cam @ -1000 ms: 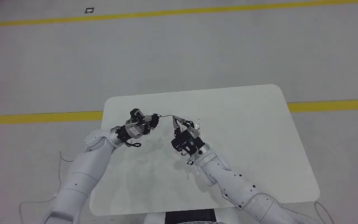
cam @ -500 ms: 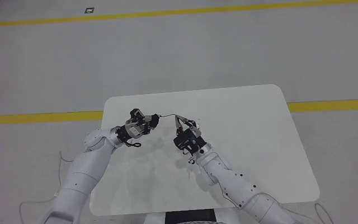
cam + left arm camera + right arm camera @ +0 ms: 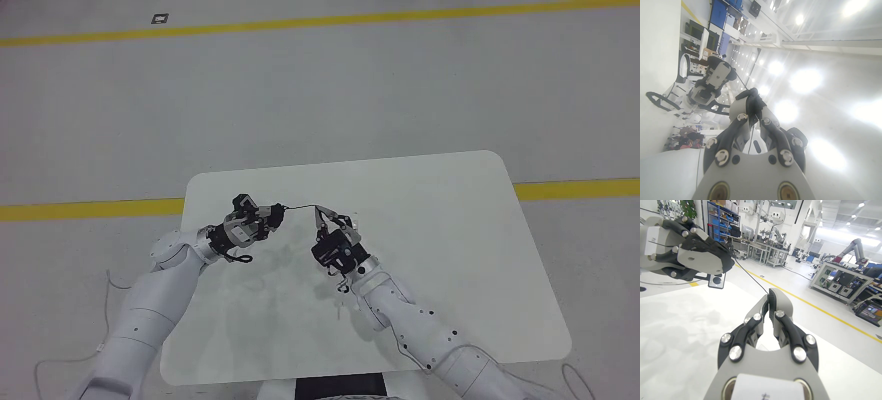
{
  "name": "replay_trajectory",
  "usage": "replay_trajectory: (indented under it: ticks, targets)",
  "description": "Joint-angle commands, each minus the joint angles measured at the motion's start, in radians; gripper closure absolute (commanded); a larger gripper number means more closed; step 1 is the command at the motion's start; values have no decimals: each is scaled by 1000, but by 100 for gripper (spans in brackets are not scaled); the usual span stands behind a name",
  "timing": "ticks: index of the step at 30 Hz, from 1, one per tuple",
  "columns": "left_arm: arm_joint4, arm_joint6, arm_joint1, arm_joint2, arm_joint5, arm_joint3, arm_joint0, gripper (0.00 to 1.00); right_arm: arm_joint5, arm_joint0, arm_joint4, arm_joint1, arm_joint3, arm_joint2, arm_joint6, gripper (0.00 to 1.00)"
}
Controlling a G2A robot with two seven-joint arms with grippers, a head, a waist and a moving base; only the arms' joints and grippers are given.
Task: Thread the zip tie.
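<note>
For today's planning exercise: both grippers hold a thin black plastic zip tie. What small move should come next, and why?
Probably ease the right gripper toward the left gripper. Both are shut on the thin black plastic zip tie, stretched straight between them; it needs slack to bend into a loop.

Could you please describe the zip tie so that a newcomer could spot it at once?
Above the white rounded table, the left gripper and right gripper face each other. The thin black plastic zip tie stretches between them, each shut on one end; nothing else bridges them.
</note>
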Motion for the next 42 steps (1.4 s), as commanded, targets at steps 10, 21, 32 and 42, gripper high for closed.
replay_trajectory:
  ticks: [10, 21, 32, 42]
  targets:
    - [0, 0, 0, 0, 0, 0, 0, 100, -4, -2, 0, -4, 12, 8, 4, 100]
    - [0, 0, 0, 0, 0, 0, 0, 100, -3, -1, 0, -6, 19, 11, 6, 100]
    - [0, 0, 0, 0, 0, 0, 0, 100, 1, 5, 0, -5, 34, 6, 28, 100]
    - [0, 0, 0, 0, 0, 0, 0, 100, -99, -37, 0, 12, -30, 22, 6, 3]
